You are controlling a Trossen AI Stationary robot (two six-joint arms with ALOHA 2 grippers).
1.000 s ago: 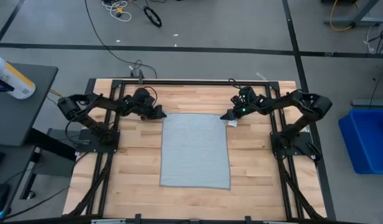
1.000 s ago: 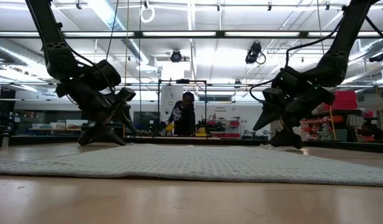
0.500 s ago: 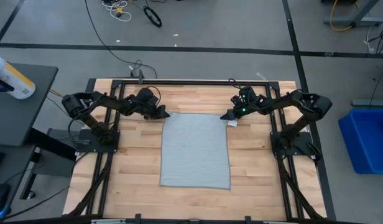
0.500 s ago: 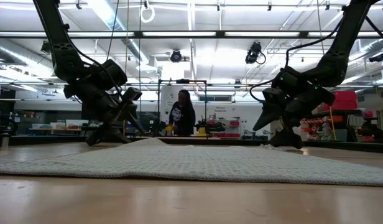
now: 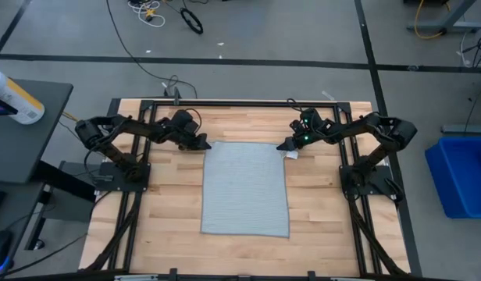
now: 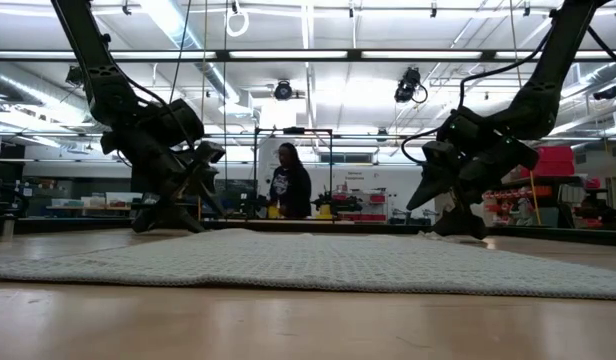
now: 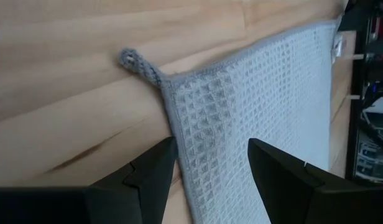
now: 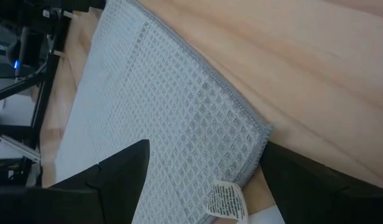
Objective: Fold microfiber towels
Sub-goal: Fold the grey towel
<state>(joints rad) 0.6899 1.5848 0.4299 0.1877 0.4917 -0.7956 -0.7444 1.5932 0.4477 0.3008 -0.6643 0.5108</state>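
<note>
The light grey-blue waffle-textured towel [image 5: 245,187] lies spread flat on the wooden table, long side running near to far. My left gripper [image 5: 203,144] is open at the towel's far left corner, low over it. In the left wrist view its fingers [image 7: 153,169] stand either side of the towel's left edge, below the corner loop [image 7: 133,60]. My right gripper [image 5: 284,145] is open at the far right corner [image 8: 258,132], just above it, with the white tag [image 8: 226,200] between its fingers. My left gripper stands open over the towel's left edge [image 7: 173,124] near the far corner, slanting down from the table's left. I cannot tell whether its fingertips touch the cloth.
Black frame rails [image 5: 240,102] run along the table's far edge and sides. A blue bin [image 5: 465,173] stands off the table's right. A person [image 6: 288,180] stands in the room beyond the far edge. Bare wood lies left, right and near of the towel.
My left gripper has gone a little toward the towel's far left corner, which rose slightly, then drawn back a bit. The towel lies flat again.
</note>
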